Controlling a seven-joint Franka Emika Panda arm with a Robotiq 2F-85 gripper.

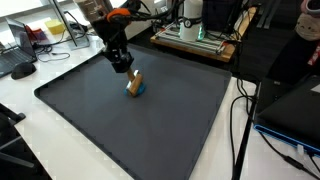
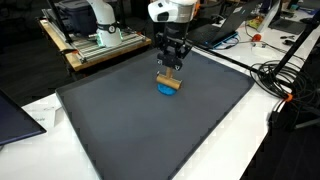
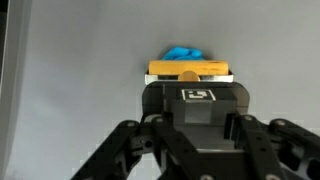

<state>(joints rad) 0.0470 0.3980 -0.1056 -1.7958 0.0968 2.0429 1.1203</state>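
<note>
My gripper (image 3: 198, 112) is shut on a dark grey block (image 3: 198, 97) that carries a black-and-white square marker, with a finger on either side of it. Just beyond that block lies a yellow wooden roller (image 3: 190, 69), and past it a small blue thing (image 3: 185, 52). In both exterior views the gripper (image 1: 122, 64) (image 2: 172, 62) hangs low over the dark mat (image 1: 150, 130) (image 2: 140, 130). The wooden roller (image 1: 134, 81) (image 2: 169, 82) is directly under it, resting on the blue thing (image 1: 138, 91) (image 2: 164, 89). The roller's wooden handle joins it to the held block.
A raised rim edges the mat. Behind it stand a wooden rack with equipment (image 1: 195, 35) (image 2: 95, 42) and the arm's white base. Cables (image 1: 240, 115) (image 2: 275, 75) run along one side. A keyboard and mouse (image 1: 22, 68) lie beyond the other, and a dark laptop (image 2: 15, 115) is nearby.
</note>
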